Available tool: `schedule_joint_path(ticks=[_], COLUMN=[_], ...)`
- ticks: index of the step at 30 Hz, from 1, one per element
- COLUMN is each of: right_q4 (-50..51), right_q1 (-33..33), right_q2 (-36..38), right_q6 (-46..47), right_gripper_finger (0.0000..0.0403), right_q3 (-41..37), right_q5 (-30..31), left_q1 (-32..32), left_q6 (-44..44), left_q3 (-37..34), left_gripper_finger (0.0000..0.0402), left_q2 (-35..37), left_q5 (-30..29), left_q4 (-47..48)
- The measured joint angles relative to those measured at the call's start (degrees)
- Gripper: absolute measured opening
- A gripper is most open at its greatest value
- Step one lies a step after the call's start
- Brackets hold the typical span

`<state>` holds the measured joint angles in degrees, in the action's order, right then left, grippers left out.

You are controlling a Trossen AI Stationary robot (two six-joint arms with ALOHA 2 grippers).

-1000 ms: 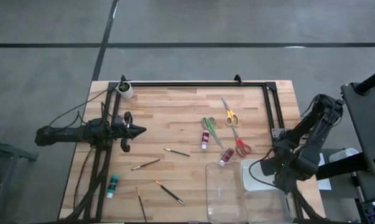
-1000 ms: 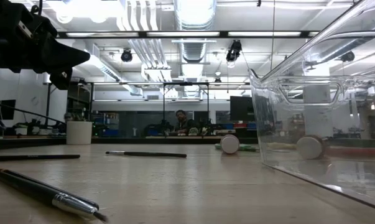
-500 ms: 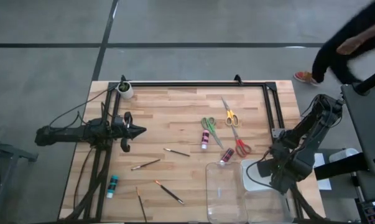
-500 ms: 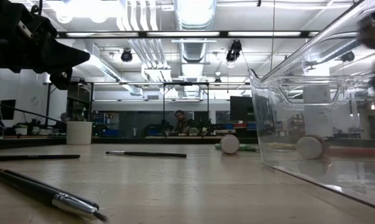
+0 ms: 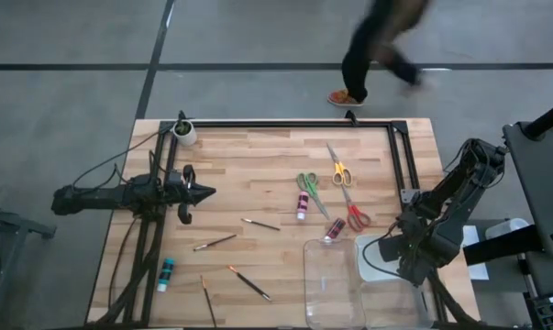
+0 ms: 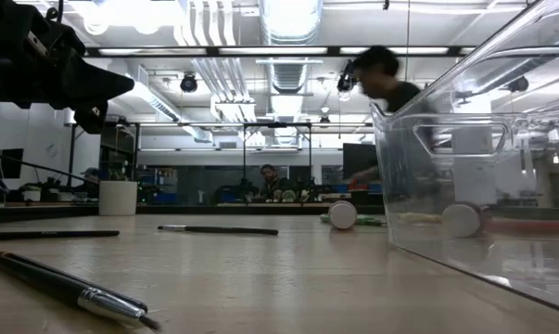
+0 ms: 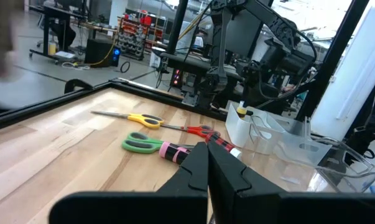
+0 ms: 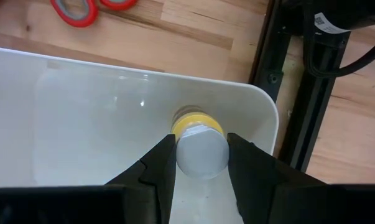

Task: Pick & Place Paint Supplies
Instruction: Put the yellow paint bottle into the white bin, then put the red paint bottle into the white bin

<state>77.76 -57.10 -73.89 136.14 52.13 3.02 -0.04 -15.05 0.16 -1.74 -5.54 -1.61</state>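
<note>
My right gripper (image 8: 201,163) points down into a white bin (image 8: 81,118) beside the clear tray (image 5: 336,284) and is shut on a yellow paint bottle (image 8: 199,124) with a pale cap. My left gripper (image 5: 205,192) hovers shut over the table's left part, touching nothing. Green scissors (image 5: 306,183), yellow scissors (image 5: 338,171) and red scissors (image 5: 354,216) lie flat mid-table. So do a pink bottle (image 5: 302,206) and a red bottle (image 5: 334,229). A teal bottle (image 5: 166,273) and several brushes (image 5: 214,243) lie toward the near left. My right gripper pinches the yellow bottle at its pale cap (image 8: 201,154), one finger (image 8: 161,163) on each side. The fingers come from above, pointing down. The bottle stands upright inside the white bin. I cannot tell whether its base rests on the bin's floor.
A small white cup (image 5: 184,133) stands at the far left corner. A black frame (image 5: 285,123) runs along the far edge and down both sides. A person (image 5: 377,50) walks on the floor beyond the far edge. Bare wood lies between the left gripper and the scissors.
My right arm has shifted slightly toward the table's left over the white bin. A person has walked along the floor beyond the far edge, from right toward left. The objects on the table have kept still.
</note>
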Motion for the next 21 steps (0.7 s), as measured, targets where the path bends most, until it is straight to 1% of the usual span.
schedule_joint_path(ticks=[5, 13, 18, 21], right_q4=[-0.08, -0.37, -0.27, 1.50], right_q1=[0.23, 0.34, 0.35, 0.35], right_q2=[0.02, -0.07, -0.05, 0.00], right_q6=[-0.05, -0.07, -0.08, -0.12], right_gripper_finger=[0.0125, 0.0194, 0.0202, 0.0203], right_q3=[-0.19, -1.10, -1.19, 0.06], right_q5=[-0.06, -1.49, -1.69, -2.05], left_q1=[0.01, -0.01, -0.01, -0.01], left_q6=[0.00, 0.00, 0.00, 0.00], left_q3=[0.02, 0.02, 0.01, 0.02], left_gripper_finger=[0.0000, 0.0000, 0.0000, 0.0000], left_q2=[0.02, 0.00, 0.00, 0.00], left_q5=[0.00, 0.00, 0.00, 0.00], left_q4=[-0.01, -0.01, 0.00, 0.00])
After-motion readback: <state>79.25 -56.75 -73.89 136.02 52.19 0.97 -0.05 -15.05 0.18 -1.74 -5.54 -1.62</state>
